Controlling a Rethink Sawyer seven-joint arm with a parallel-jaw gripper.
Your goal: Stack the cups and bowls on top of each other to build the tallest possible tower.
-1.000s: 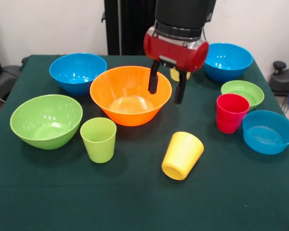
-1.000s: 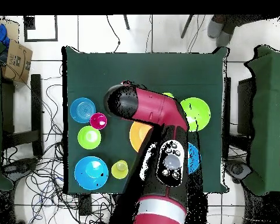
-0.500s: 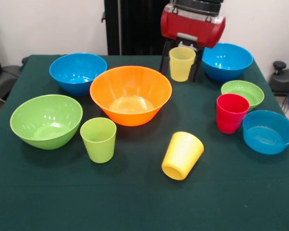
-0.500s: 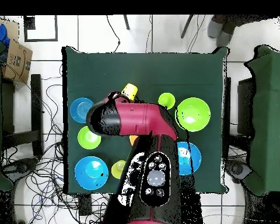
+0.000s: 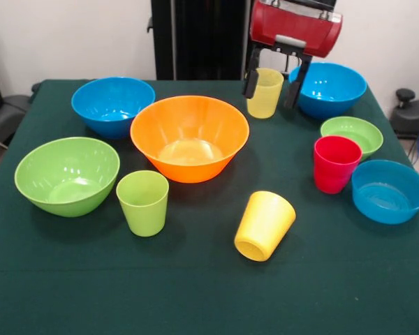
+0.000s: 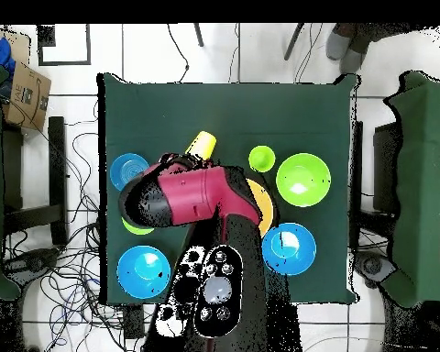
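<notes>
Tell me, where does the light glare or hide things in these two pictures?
Front view: soft even light, small shiny highlights inside the orange bowl and the small shallow blue bowl, faint shadows under the cups. Overhead view: the arm covers the middle of the table, hiding several pieces.

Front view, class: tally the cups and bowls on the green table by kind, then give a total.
Cups: 4, namely lime green cup, bright yellow cup on its side, pale yellow cup, red cup.
Bowls: 6, namely orange bowl, large green bowl, left blue bowl, back blue bowl, small green bowl, shallow blue bowl.
Total: 10
</notes>
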